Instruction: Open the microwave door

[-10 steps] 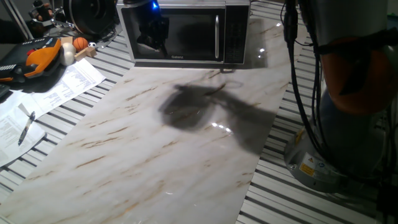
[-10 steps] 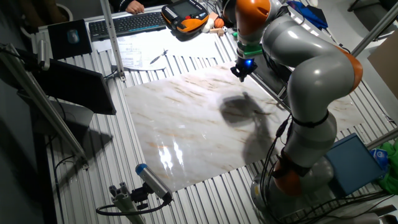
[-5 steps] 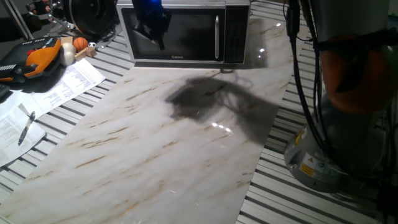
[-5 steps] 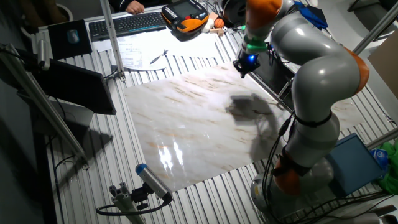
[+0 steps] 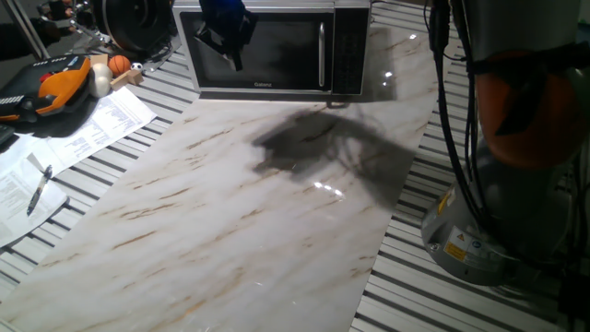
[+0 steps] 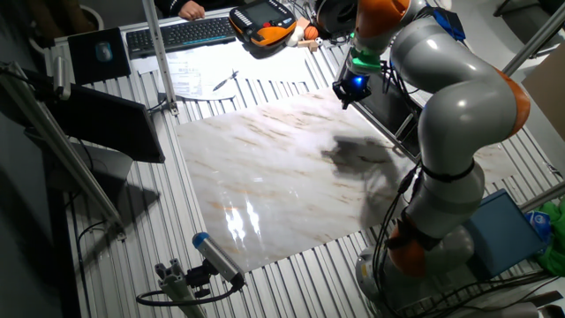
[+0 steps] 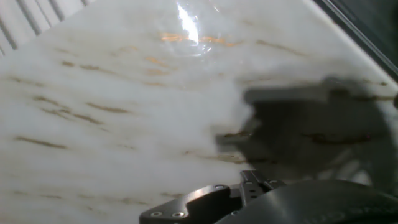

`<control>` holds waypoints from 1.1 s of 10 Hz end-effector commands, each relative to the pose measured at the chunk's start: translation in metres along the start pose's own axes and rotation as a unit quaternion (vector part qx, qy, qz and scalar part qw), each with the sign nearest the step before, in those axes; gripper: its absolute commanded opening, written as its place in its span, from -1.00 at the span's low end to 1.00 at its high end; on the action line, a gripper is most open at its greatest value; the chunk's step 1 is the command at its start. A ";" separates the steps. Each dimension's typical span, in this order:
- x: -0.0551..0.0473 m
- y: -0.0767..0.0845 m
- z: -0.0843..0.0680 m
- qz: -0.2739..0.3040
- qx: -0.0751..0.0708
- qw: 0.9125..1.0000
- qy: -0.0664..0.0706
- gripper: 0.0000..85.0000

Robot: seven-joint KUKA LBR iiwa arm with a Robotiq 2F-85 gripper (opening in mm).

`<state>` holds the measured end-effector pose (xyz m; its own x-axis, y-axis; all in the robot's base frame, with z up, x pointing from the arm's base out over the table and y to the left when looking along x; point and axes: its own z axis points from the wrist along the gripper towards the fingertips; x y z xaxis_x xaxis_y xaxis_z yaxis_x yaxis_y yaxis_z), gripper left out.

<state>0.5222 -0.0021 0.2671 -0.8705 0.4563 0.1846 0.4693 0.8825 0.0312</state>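
The microwave (image 5: 277, 48) stands at the far end of the marble board, steel and black. Its door (image 5: 277, 41) with dark glass looks shut, with the vertical silver handle (image 5: 322, 51) at its right edge, next to the keypad (image 5: 348, 46). My gripper (image 5: 230, 55) hangs dark in front of the left half of the door, well left of the handle. In the other fixed view the gripper (image 6: 344, 97) shows a blue light, just beside the microwave (image 6: 388, 106). The hand view shows marble, shadow and a piece of the hand (image 7: 249, 193). The fingers are not clear.
The marble board (image 5: 230, 212) lies on a slatted table. An orange pendant (image 5: 60, 83), small balls (image 5: 120, 65), papers (image 5: 101, 120) and a pen (image 5: 41, 184) sit at the left. The arm's base (image 5: 498, 231) and cables stand at the right. A keyboard (image 6: 172, 34) lies beyond.
The gripper has risen a little and moved closer to the microwave's front; its shadow on the marble has slid toward the microwave. The door has not moved.
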 end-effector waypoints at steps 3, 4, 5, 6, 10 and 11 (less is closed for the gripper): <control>0.000 0.000 0.000 0.128 -0.010 0.992 0.007 -1.00; 0.000 0.000 0.000 0.152 -0.014 0.988 0.013 -1.00; 0.000 0.000 0.000 0.169 -0.018 0.985 0.010 -1.00; 0.000 0.000 0.000 0.181 -0.017 0.983 -0.005 -1.00; 0.000 0.000 0.000 0.240 0.020 0.970 -0.023 -1.00; -0.006 -0.010 0.000 0.252 0.029 0.967 -0.027 -0.60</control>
<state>0.5229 -0.0128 0.2652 -0.6427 0.7578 0.1126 0.7517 0.6521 -0.0979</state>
